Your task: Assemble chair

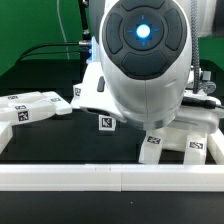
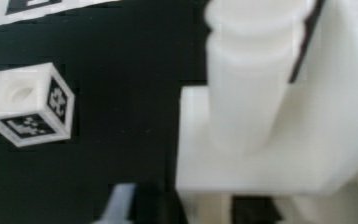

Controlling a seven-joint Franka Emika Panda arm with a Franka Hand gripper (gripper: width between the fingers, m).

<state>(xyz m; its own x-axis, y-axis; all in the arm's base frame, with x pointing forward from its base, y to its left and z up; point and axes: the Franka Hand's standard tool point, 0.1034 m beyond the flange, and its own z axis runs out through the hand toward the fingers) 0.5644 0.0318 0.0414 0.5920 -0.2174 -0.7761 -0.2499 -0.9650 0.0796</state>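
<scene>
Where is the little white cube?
In the exterior view, the cube sits on the black table near the middle, right beneath the robot arm.

We see bright, even light over the black table (image 1: 50,140); the wrist view's near post (image 2: 256,60) is blurred.

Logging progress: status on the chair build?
Tool at white pegged plastic chair piece, grip unclear. Small white tagged cube lies apart. Arm body blocks exterior view.
</scene>
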